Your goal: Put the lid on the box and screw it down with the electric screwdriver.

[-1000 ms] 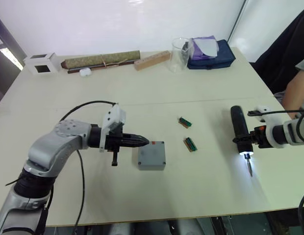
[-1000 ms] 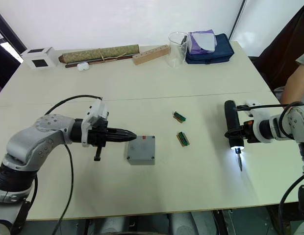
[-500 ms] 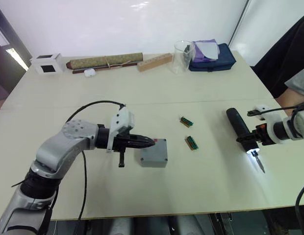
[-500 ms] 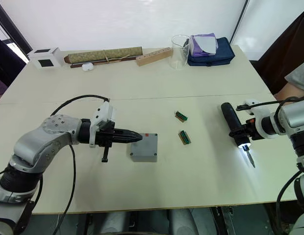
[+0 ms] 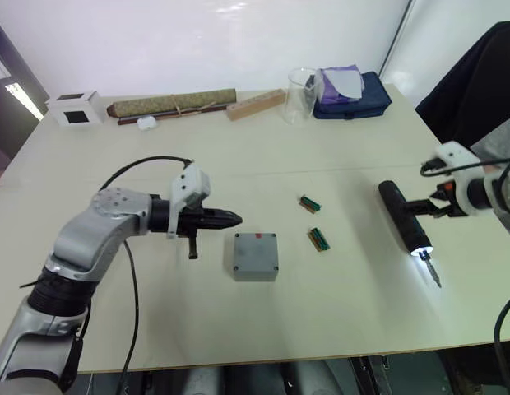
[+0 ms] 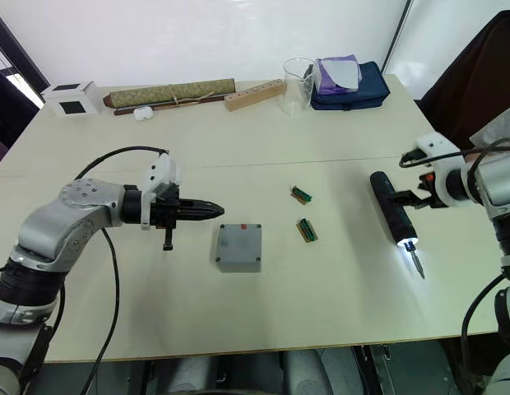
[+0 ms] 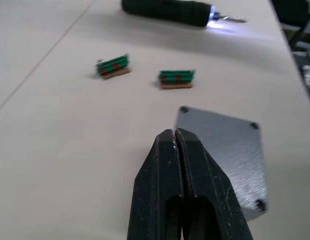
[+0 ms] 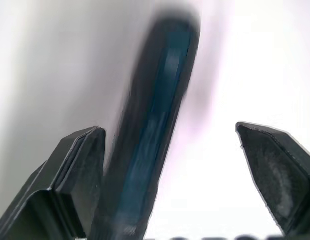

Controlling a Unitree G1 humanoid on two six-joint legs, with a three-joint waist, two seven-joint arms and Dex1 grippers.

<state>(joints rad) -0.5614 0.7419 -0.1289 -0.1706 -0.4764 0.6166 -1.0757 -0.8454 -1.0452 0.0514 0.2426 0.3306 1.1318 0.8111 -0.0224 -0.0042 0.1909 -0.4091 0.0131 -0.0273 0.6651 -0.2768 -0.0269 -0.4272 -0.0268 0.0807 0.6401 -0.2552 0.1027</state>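
The big pale table (image 5: 263,148) fills most of the frame. The grey box (image 5: 256,256) sits near the middle with the lid (image 7: 230,150) on top, red mark up. The left gripper (image 5: 230,219) is just left of it, apart, its two black fingers pressed together. The electric screwdriver (image 5: 403,219) lies flat at the right, tip light on. The right gripper (image 8: 170,170) sits beside it, fingers spread wide. Two small green parts (image 5: 319,239) lie between.

Two green clips (image 5: 316,222) beside lidded box (image 5: 256,256)
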